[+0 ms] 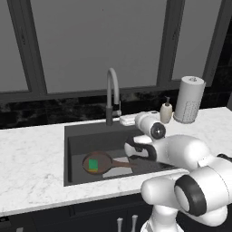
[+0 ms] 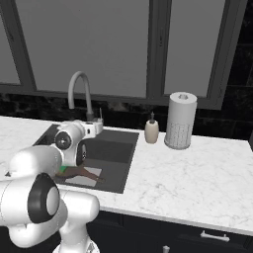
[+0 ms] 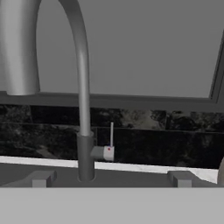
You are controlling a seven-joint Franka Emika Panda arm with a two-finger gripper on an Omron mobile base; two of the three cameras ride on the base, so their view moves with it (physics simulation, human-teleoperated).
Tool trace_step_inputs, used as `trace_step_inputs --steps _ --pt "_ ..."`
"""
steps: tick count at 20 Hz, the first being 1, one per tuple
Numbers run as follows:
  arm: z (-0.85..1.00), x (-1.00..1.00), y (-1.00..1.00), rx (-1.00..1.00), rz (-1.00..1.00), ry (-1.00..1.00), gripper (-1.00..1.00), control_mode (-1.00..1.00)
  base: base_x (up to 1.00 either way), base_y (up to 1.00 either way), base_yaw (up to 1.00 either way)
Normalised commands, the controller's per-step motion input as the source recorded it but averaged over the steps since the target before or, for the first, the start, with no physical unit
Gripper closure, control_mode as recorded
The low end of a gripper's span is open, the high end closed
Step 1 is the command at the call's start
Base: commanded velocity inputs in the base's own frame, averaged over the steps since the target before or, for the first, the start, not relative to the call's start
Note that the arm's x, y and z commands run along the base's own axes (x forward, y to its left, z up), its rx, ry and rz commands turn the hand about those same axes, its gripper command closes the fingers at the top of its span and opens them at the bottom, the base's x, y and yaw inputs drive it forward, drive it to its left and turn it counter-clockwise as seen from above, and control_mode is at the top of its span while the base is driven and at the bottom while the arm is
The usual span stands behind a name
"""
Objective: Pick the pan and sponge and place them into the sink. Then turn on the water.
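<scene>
A white marble countertop [image 1: 31, 154] with grey veining runs the width of the room, backed by a strip of black marbled splashback and a row of tall grey window panes in dark frames. Set into it is the dark grey sink [image 1: 74, 136], and on its floor lies the reddish-brown pan [image 1: 100, 161], its long brown handle pointing right toward the arm; the green sponge [image 1: 93, 165] rests inside the pan. Behind the basin stands the tall arched grey faucet [image 1: 111, 93], with a thin upright lever on a small side knob marked by a red dot [image 3: 109, 149]; no stream falls from its spout. To the right on the counter sit a cream soap dispenser [image 1: 166, 111] and, just beside it, a paper towel roll [image 1: 189, 99] on its holder. No brand or writing can be read anywhere. The gripper [image 3: 111, 178] hovers above the sink, facing the faucet's base, its two fingertips spread well apart and holding nothing.
</scene>
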Motion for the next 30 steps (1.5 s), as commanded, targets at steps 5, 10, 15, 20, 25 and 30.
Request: trace_step_inputs --steps 5,10,15,20,25,30 --pt "-0.01 0.16 0.0 0.0 0.0 0.0 -1.0 -1.0 0.0 0.0 0.0" --pt "-0.26 0.08 0.0 0.0 0.0 -0.02 -1.0 -1.0 0.0 0.0 0.0" --pt "-0.41 0.05 0.0 0.0 0.0 -0.08 -1.0 -1.0 0.0 0.0 0.0" --pt "-0.21 0.06 0.0 0.0 0.0 -0.09 -1.0 -1.0 0.0 0.0 0.0" --pt "0.0 0.11 0.0 0.0 0.0 -0.03 -1.0 -1.0 0.0 0.0 0.0" --pt "-0.15 0.16 0.0 0.0 0.0 -0.06 -1.0 -1.0 0.0 0.0 0.0"
